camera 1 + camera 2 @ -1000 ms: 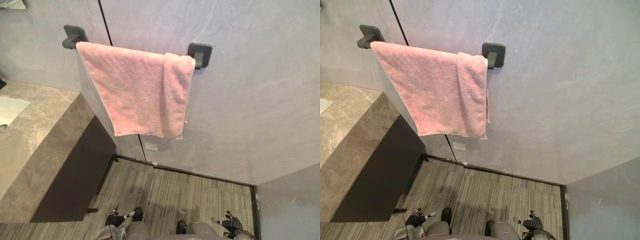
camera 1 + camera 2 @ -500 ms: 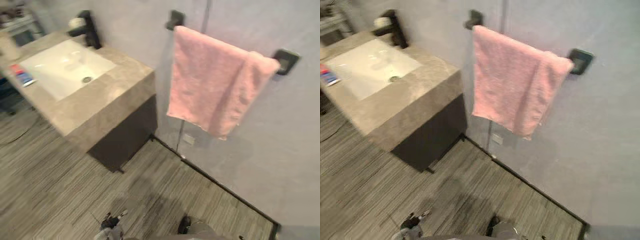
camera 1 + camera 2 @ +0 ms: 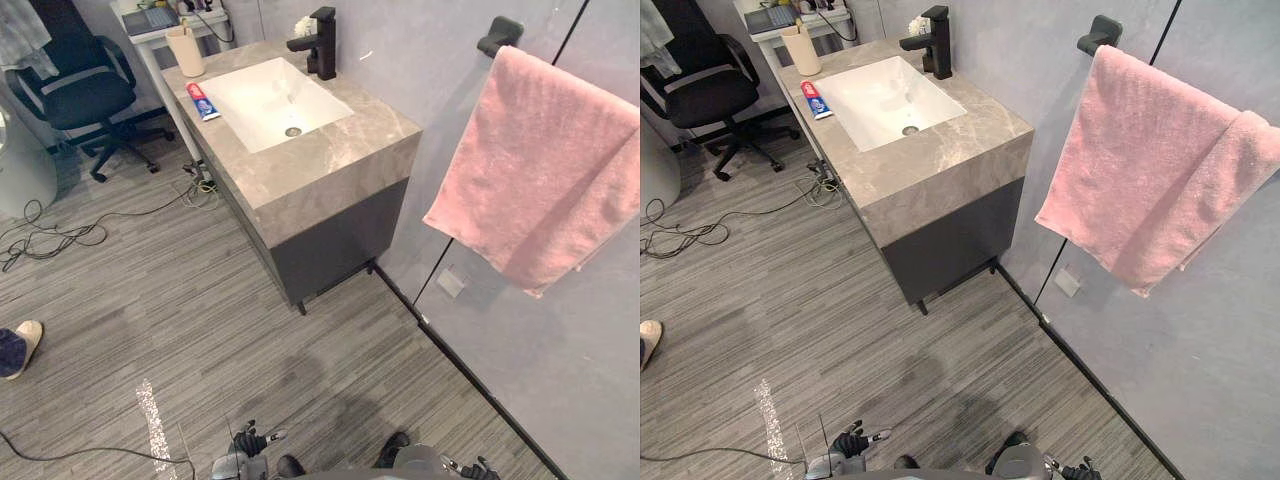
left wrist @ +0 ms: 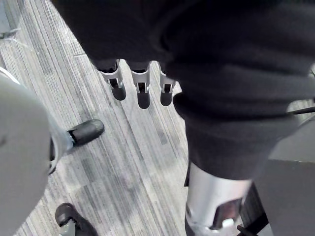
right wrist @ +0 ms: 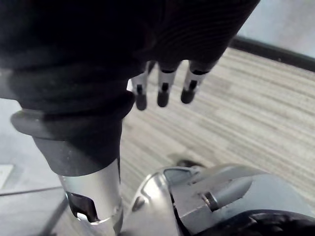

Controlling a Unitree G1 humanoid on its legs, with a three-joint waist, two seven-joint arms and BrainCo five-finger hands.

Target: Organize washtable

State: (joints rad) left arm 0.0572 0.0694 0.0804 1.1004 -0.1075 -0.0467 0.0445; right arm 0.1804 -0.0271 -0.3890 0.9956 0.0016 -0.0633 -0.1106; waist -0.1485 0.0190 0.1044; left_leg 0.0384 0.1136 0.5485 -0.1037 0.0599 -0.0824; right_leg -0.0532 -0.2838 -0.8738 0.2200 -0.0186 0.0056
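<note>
Grey-veined stone makes up the worktop of the washtable, which stands against the wall over a dark cabinet. A white basin is sunk into the top, with a black tap at its wall-side rim. A red, white and blue toothpaste tube lies flat on the stone just beside the basin's outer edge. A beige cup stands upright at the corner beyond it, apart from the tube. A pink towel hangs draped over a dark wall rail, well apart from the worktop.

Both arms hang low over the striped wood-look floor, far from the washtable. The left hand has its fingers straight and slack, holding nothing. The right hand shows its fingers equally loose and empty above the floor.

A black office chair stands beyond the washtable, and a person's shoe rests on the floor at the robot's left.
</note>
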